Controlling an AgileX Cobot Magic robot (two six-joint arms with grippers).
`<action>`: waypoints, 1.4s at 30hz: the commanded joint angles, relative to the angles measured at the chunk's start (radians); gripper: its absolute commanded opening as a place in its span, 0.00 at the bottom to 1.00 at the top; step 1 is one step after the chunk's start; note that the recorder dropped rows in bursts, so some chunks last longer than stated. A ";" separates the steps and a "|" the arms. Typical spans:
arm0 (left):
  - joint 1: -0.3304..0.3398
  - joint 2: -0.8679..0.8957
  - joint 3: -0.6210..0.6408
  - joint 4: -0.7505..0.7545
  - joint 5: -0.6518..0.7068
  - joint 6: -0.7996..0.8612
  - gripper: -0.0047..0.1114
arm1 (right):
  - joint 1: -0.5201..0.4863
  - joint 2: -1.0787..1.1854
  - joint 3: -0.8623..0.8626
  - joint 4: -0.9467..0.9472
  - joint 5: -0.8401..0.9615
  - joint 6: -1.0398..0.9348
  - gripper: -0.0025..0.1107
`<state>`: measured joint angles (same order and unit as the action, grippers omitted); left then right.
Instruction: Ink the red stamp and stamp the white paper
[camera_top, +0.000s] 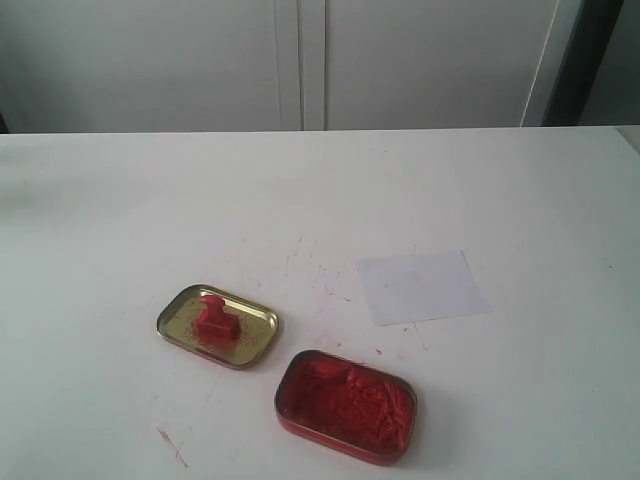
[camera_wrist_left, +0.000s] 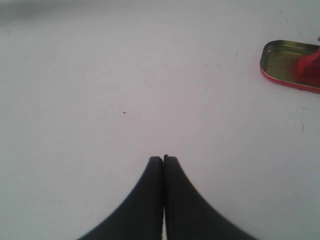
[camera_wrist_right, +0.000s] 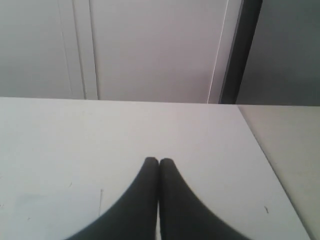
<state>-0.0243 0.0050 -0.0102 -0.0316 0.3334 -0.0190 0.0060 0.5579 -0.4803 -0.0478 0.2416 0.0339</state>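
Note:
The red stamp (camera_top: 214, 320) stands inside the gold-coloured tin (camera_top: 255, 342) at the front left of the table. The left wrist view catches that gold-coloured tin (camera_wrist_left: 280, 57) and part of the red stamp (camera_wrist_left: 311, 65) at its edge. To the right of them lies the white paper (camera_top: 422, 287), plain and flat; a faint corner of the white paper (camera_wrist_right: 55, 210) shows in the right wrist view. My left gripper (camera_wrist_left: 163, 159) is shut with nothing in it, well away from the tin. My right gripper (camera_wrist_right: 159, 161) is shut and empty over bare table. Neither gripper appears in the exterior view.
A tin of lumpy red paste (camera_top: 346, 404) sits at the front, between the gold tin and the paper. Red flecks mark the white tabletop (camera_top: 300, 260). The table's far edge (camera_top: 320, 130) meets white cabinet doors; its right edge (camera_wrist_right: 260, 150) shows in the right wrist view.

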 joint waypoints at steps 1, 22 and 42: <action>0.002 -0.005 0.010 -0.005 0.003 -0.003 0.04 | -0.006 0.079 -0.079 -0.005 0.105 -0.012 0.02; 0.002 -0.005 0.010 -0.005 0.003 -0.003 0.04 | -0.006 0.490 -0.422 0.077 0.387 -0.057 0.02; 0.002 -0.005 0.010 -0.005 0.003 -0.003 0.04 | 0.064 0.758 -0.649 0.197 0.508 -0.162 0.02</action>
<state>-0.0243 0.0050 -0.0102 -0.0316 0.3334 -0.0190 0.0400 1.2898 -1.1025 0.1385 0.7423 -0.1020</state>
